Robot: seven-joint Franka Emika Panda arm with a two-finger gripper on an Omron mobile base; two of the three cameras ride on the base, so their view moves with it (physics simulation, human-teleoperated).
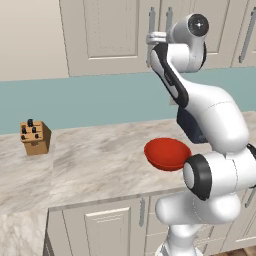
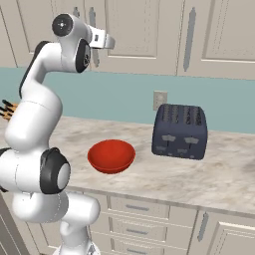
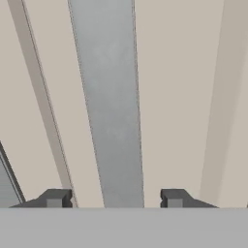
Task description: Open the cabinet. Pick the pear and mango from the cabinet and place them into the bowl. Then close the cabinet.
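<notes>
The cream cabinet [image 1: 110, 30] [image 2: 139, 35] has both tall doors shut, so the pear and mango are hidden. My gripper [image 1: 151, 37] [image 2: 109, 42] [image 3: 116, 197] is raised against the door at its long grey bar handle [image 3: 111, 97] [image 1: 151, 17]. It is open. The two fingertips [image 3: 58, 196] straddle the bar, with a gap on each side. The glossy red bowl [image 1: 167, 152] [image 2: 111, 155] sits empty on the marble counter, below the arm.
A dark toaster [image 2: 179, 130] [image 1: 190, 127] stands right of the bowl, by a wall outlet [image 2: 159, 99]. A wooden knife block [image 1: 35, 137] is at the counter's far left. Base-cabinet doors and drawers [image 2: 144, 209] run under the counter edge.
</notes>
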